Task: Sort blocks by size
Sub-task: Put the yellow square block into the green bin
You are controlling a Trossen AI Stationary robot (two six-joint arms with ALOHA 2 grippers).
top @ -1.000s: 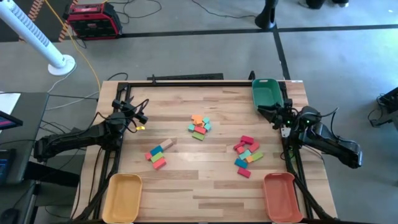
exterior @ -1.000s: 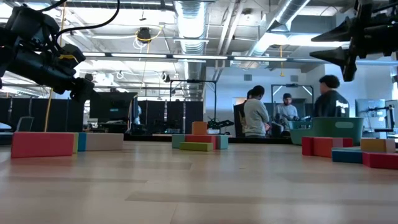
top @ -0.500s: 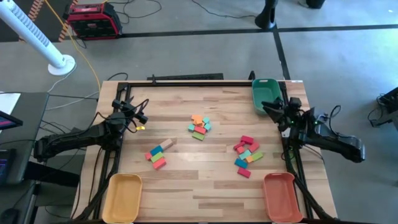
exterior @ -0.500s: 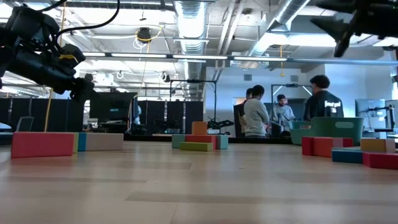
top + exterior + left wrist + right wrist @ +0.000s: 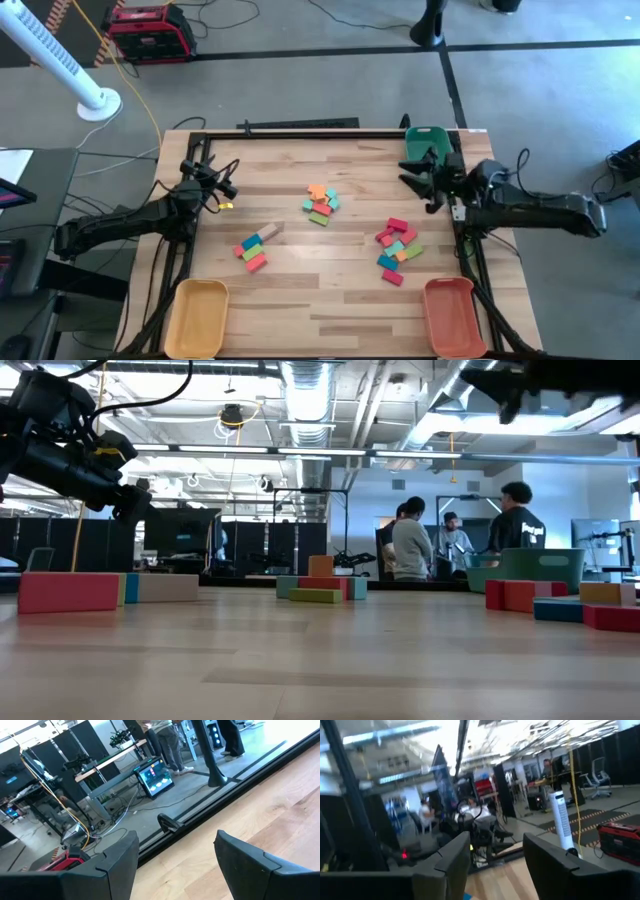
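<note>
The blocks lie on the wooden table in three loose groups: a left group [image 5: 255, 248], a middle group [image 5: 320, 202] and a right group [image 5: 397, 250]. In the low view they show as a red bar [image 5: 68, 591], a middle cluster [image 5: 320, 589] and blocks at the right [image 5: 560, 601]. My left gripper [image 5: 228, 190] hovers open near the table's left edge, its fingers [image 5: 115, 862] with nothing between them. My right gripper [image 5: 408, 175] hangs open high above the table, beside the green tray [image 5: 428, 148], its fingers [image 5: 452, 857] bare.
A yellow tray [image 5: 197, 315] stands at the near left corner and an orange tray [image 5: 450, 315] at the near right. The green tray sits at the far right corner. Bare wood lies between the block groups. People stand in the room beyond the table [image 5: 410, 550].
My right gripper has risen and swung from the table's right edge toward its middle, rolling as it went; it now reaches out past the green tray's near end. The blocks lie as before.
</note>
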